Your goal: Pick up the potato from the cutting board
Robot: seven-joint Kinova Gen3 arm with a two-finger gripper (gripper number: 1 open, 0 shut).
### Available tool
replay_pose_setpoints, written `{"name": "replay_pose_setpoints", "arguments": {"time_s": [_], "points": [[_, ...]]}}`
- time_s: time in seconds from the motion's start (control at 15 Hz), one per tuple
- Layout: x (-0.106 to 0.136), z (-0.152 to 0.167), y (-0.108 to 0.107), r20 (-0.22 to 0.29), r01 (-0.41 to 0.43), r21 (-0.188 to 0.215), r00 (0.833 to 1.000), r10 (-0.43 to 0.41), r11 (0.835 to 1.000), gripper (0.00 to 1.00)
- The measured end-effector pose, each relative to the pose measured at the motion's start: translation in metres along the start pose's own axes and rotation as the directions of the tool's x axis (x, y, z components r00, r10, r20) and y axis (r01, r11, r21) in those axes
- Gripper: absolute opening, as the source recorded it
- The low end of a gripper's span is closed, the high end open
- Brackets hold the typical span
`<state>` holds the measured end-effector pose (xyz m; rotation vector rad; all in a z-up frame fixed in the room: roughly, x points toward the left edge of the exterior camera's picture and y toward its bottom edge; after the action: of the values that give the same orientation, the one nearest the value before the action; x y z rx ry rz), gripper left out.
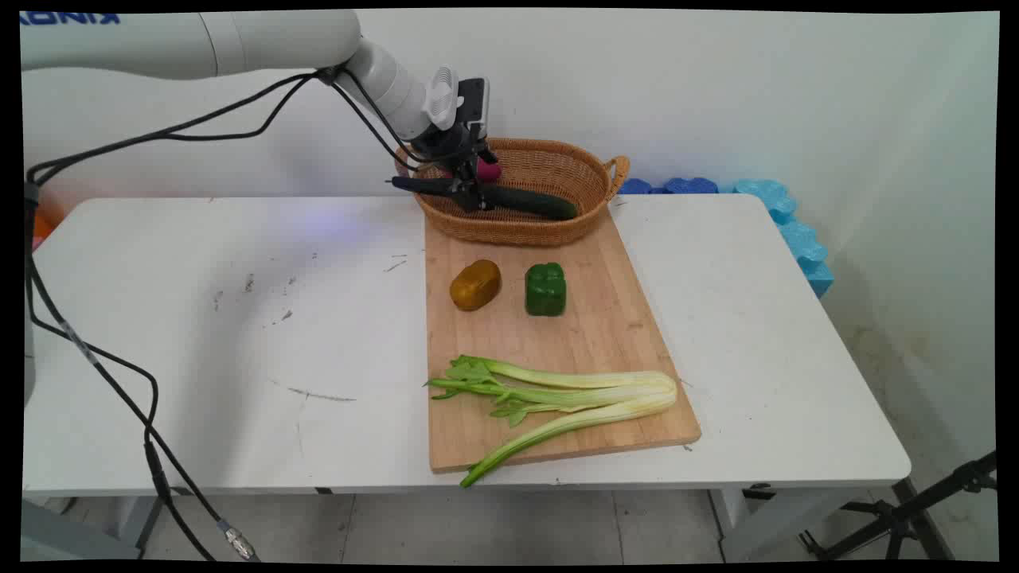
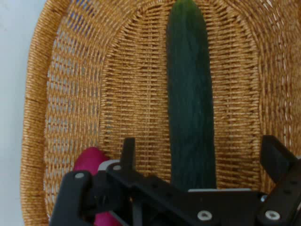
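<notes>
**Gripper spread over cucumber in basket**

The arm reached from the upper left, angled down into the basket (image 1: 593, 171). Its gripper (image 1: 470, 195) stood released, fingers (image 2: 275, 157) straddling the cucumber (image 2: 190, 108) lying in the basket, beside a pink thing (image 2: 89, 160) at the left end.

The wicker basket (image 1: 549, 231) is sitting at the tabletop's (image 1: 239, 334) far edge, its near end overlapping the far end of the cutting board (image 1: 605, 334). Inside it a cucumber (image 1: 533, 203) is lying lengthwise along the middle, with bare weave showing on both sides, and a magenta object (image 2: 89, 160) is taking up the left end beside the gripper (image 1: 470, 195), which is hanging just inside the rim. On the board, a brown potato (image 1: 475, 284) and a green pepper (image 1: 545, 289) are standing near each other with a gap between them. Celery stalks (image 1: 557, 398) are crossing the board's near end. Blue foam blocks (image 1: 788, 223) are lining the far right corner.
</notes>
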<state>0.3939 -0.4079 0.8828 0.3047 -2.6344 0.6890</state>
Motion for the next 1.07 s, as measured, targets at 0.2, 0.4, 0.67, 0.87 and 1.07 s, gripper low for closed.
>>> {"name": "replay_pose_setpoints", "arguments": {"time_s": [0.2,0.4,0.67,0.87,1.07], "points": [[0.002,-0.003,-0.001,-0.003,-0.003,0.007,1.0,0.003,1.0,1.0],[0.007,-0.012,-0.001,-0.008,0.01,0.02,1.0,-0.01,1.0,1.0],[0.018,-0.032,0.007,-0.012,0.066,0.043,0.998,-0.066,0.997,1.0],[0.027,-0.049,0.019,-0.015,0.125,0.053,0.992,-0.125,0.991,1.0],[0.034,-0.063,0.033,-0.016,0.191,0.058,0.982,-0.19,0.98,1.0]]}}
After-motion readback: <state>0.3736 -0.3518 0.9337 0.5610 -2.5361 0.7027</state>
